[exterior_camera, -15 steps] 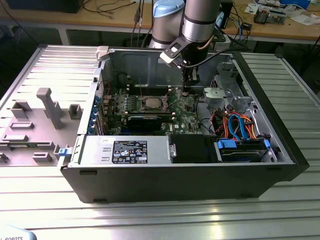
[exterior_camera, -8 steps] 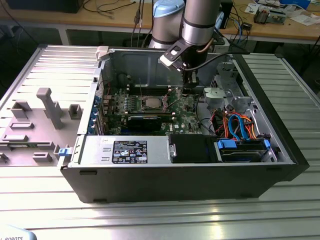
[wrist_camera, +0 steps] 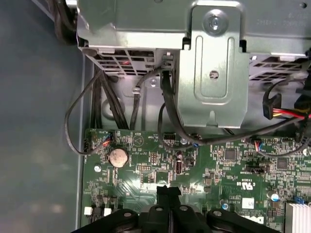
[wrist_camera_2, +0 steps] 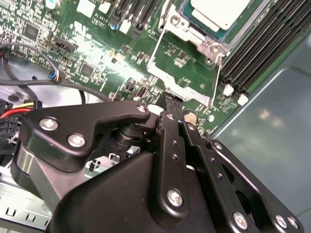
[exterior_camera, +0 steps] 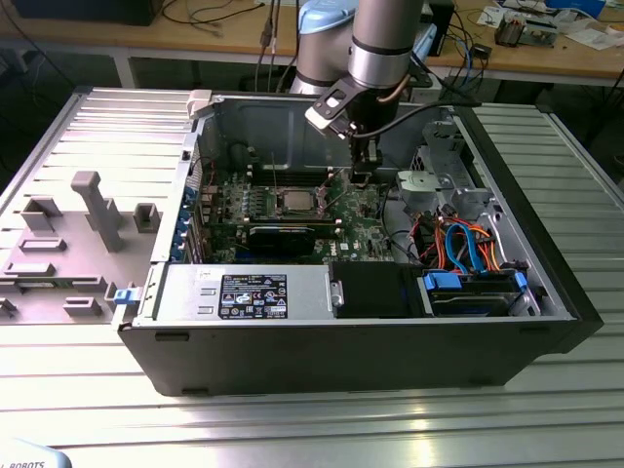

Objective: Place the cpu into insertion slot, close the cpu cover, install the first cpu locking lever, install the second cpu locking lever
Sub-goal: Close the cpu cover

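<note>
Gripper (wrist_camera_2: pixel 171 101) pinched shut betw. cpu (wrist_camera_2: pixel 221 12) & cables (wrist_camera: pixel 165 98).

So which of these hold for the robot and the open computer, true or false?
1. The cpu lies in the insertion slot. True.
2. The gripper holds the cpu. False: it holds nothing, its fingers shut, over the green board.
3. The computer case lies open on its side. True.
4. The gripper hangs straight above the cpu. False: it is off toward the exterior view's right of it.
</note>
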`<action>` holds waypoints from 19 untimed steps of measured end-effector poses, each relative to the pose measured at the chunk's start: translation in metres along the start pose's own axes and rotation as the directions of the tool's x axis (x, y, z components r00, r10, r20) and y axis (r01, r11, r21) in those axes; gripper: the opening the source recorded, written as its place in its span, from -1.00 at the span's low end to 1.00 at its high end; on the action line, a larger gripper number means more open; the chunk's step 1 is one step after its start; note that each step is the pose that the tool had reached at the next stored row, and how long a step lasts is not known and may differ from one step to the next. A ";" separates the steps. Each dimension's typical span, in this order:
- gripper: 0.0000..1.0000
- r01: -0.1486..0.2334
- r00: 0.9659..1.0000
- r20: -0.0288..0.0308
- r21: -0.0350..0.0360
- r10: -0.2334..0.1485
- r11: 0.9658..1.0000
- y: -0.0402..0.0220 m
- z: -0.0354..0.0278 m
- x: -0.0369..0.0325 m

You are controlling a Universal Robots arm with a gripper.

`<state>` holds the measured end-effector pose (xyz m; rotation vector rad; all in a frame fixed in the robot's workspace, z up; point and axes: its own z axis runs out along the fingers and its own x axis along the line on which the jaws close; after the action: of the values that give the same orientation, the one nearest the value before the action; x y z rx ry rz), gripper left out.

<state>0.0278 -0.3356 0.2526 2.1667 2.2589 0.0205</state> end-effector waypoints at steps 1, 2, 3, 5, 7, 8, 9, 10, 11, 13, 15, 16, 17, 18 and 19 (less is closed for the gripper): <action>-0.79 0.000 1.000 0.000 0.000 0.000 1.000 -0.0019 0.0000 0.0001; -0.79 0.000 1.000 0.000 0.000 0.000 1.000 -0.0032 0.0000 0.0002; -0.79 0.000 1.000 0.000 0.000 0.000 1.000 -0.0048 -0.0001 0.0002; -0.79 0.000 1.000 0.000 0.000 0.000 1.000 -0.0085 -0.0001 0.0004; -0.79 0.000 1.000 0.000 0.000 0.000 1.000 -0.0110 -0.0002 0.0005; -0.79 0.000 1.000 0.000 0.000 0.000 1.000 -0.0109 -0.0002 0.0005; -0.79 0.000 1.000 0.000 0.000 0.000 1.000 -0.0110 -0.0002 0.0005; -0.79 0.000 1.000 0.000 0.000 0.000 1.000 -0.0112 -0.0002 0.0005; -0.79 0.000 1.000 0.000 0.000 0.000 1.000 -0.0116 -0.0002 0.0005; -0.79 0.000 1.000 0.000 0.000 0.000 1.000 -0.0119 -0.0002 0.0005; -0.79 0.000 1.000 0.000 0.000 0.000 1.000 -0.0122 -0.0002 0.0005; -0.79 0.000 1.000 0.000 0.000 0.000 1.000 -0.0124 -0.0002 0.0005; -0.79 0.000 1.000 0.000 0.000 0.000 1.000 -0.0130 -0.0002 0.0005; -0.79 0.000 1.000 0.000 0.000 0.000 1.000 -0.0134 -0.0002 0.0006; -0.79 0.000 1.000 0.000 0.000 0.000 1.000 -0.0139 -0.0002 0.0006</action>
<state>0.0138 -0.3356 0.2525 2.1667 2.2590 0.0206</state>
